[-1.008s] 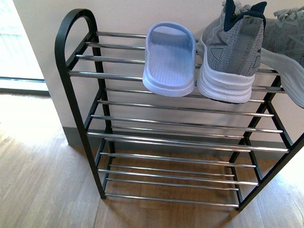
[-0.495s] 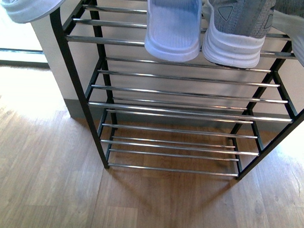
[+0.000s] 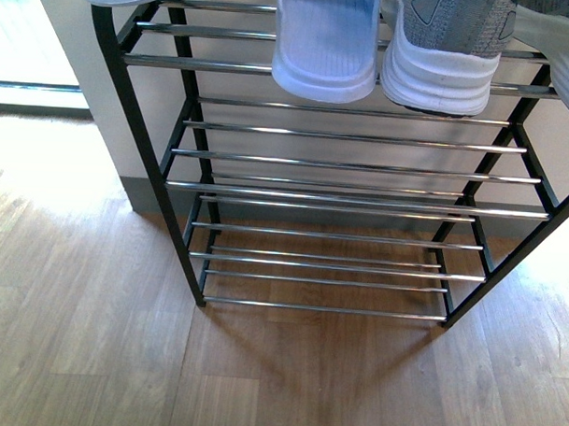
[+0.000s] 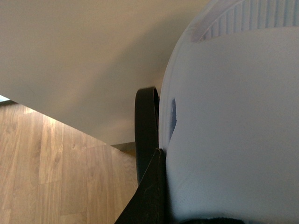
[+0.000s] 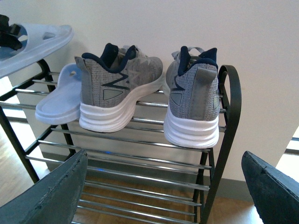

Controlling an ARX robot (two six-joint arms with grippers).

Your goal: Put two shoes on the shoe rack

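Two grey sneakers and one blue slide sit on the shoe rack's top bars. The left pincer grips a second slide over the rack's end. The right pincer is wide open.

No readable text, label, brand or number shows in any view

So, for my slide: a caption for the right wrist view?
Two grey sneakers and one blue slide on the shoe rack; second slide held above.
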